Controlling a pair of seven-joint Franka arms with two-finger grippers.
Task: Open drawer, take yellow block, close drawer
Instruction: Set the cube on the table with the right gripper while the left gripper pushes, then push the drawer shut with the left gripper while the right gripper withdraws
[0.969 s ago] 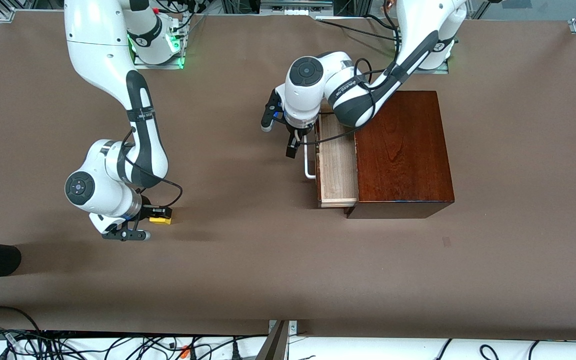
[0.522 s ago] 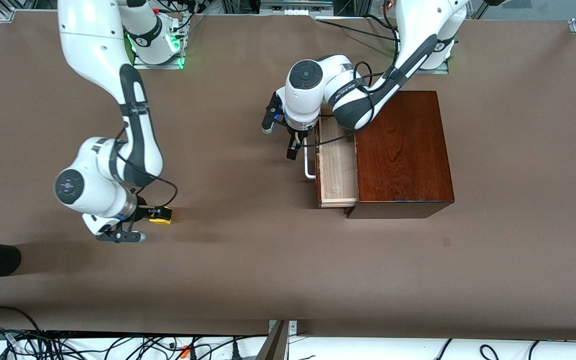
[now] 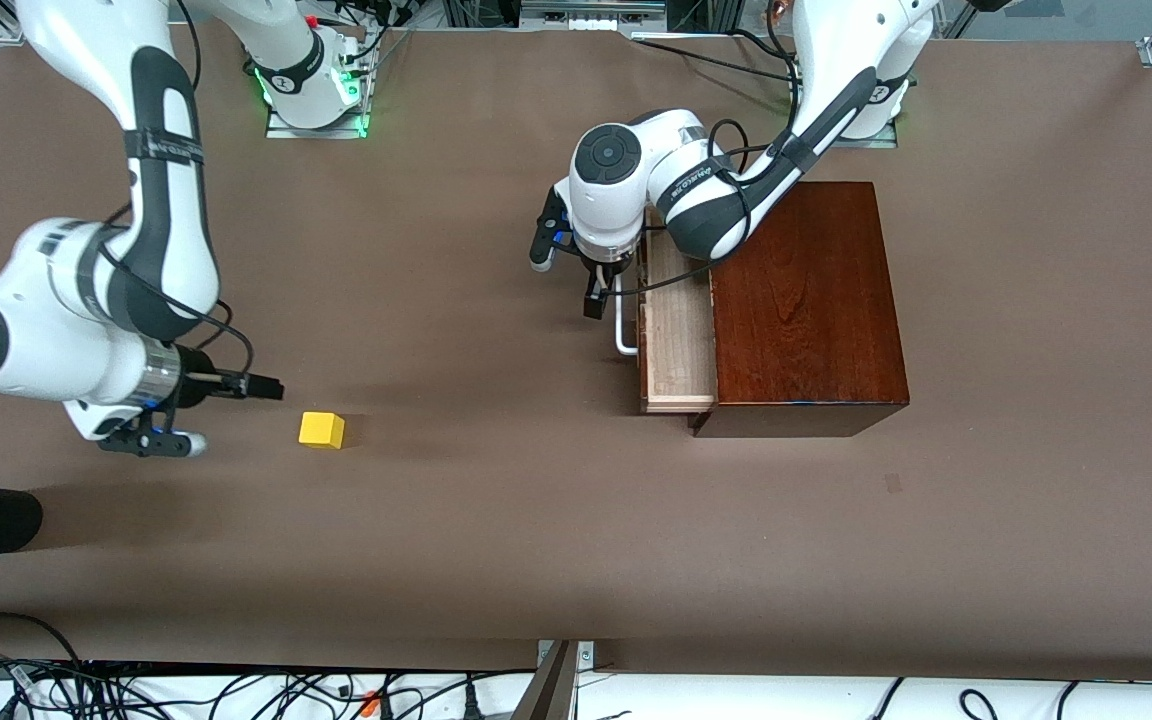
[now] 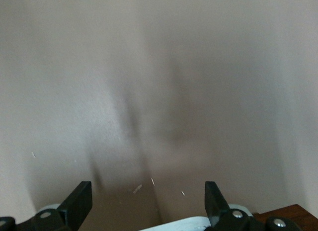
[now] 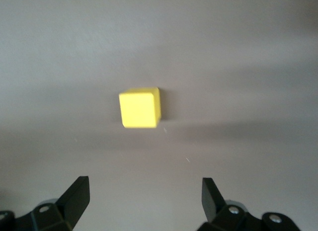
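2 claws spread empty: left claw [image 3: 600, 296] at the handle [image 3: 622, 330] of the half-open drawer [image 3: 677, 330]; right claw [image 3: 254, 387] beside the yellow block [image 3: 321, 430] on the table [image 3: 496, 520].

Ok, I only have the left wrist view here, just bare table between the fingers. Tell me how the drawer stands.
Observer: The drawer is partly out of the dark box; the part of its pale tray that shows holds nothing.
Operator: Give me the left end effector's place against the handle.
Observer: The left end effector is by the white handle, at the handle's end farther from the front camera. Whether they touch I cannot tell.
Operator: Now locate the yellow block.
Observer: The yellow block sits on the table toward the right arm's end. The open right end effector is close by and not touching it.
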